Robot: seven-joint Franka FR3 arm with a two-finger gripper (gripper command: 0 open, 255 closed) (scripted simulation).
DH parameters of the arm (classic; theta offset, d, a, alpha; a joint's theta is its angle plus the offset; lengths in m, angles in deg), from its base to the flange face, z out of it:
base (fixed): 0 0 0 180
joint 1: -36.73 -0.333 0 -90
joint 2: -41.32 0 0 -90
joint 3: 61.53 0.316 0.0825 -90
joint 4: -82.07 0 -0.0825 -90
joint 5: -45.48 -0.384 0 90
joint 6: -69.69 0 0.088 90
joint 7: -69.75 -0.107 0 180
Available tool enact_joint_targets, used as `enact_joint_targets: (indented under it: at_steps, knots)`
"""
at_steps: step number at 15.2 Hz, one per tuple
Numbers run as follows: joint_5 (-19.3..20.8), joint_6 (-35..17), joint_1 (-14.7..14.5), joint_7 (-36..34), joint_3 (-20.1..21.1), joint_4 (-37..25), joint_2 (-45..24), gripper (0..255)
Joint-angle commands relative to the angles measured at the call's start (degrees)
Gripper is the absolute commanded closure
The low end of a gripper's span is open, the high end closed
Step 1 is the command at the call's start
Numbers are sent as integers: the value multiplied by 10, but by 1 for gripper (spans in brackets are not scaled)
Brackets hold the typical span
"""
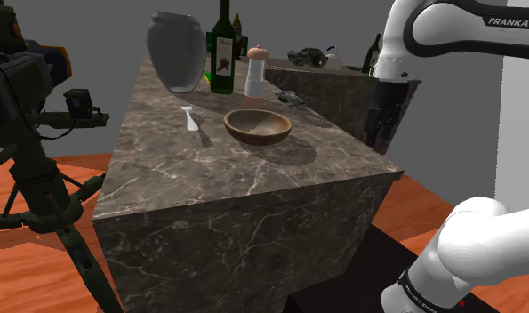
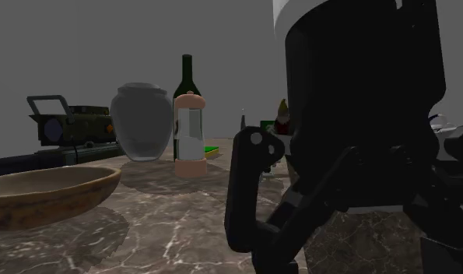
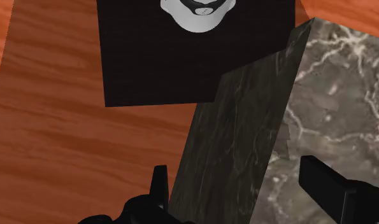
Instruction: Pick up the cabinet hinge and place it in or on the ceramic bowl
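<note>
The gripper [image 3: 232, 168], fingers spread and empty, hangs at the counter's [image 3: 334, 95] edge, well apart from the brown bowl [image 1: 258, 126], which holds nothing.

Domestic interior: a marble bench [image 1: 209, 204] bearing a wine bottle [image 1: 222, 49], vase [image 1: 176, 52], grinder [image 1: 256, 71] and brown bowl [image 1: 258, 126], over wood-plank flooring [image 1: 13, 284].

worktop [image 2: 167, 233]: dark stone with pale veins
bowl [image 2: 50, 194]: brown, shallow, at the view's left edge
vase [image 2: 140, 121]: grey, rounded, behind the bowl
grinder [image 2: 189, 136]: clear body, pinkish cap and base, just beside the vase
bottle [image 2: 186, 78]: dark green, behind the grinder
gripper [image 2: 331, 194]: black, close in the right foreground
</note>
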Motion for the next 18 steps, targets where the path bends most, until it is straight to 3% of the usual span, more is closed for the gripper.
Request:
enact_joint_targets:
  at_steps: [1, 9, 18]
  knots:
    - [0, 0, 0, 0, 0, 0, 0, 0]
    - [-21, -71, 3, -39, 2, -121, -163, 0]
    - [-42, -97, 8, -74, -2, -309, -346, 0]
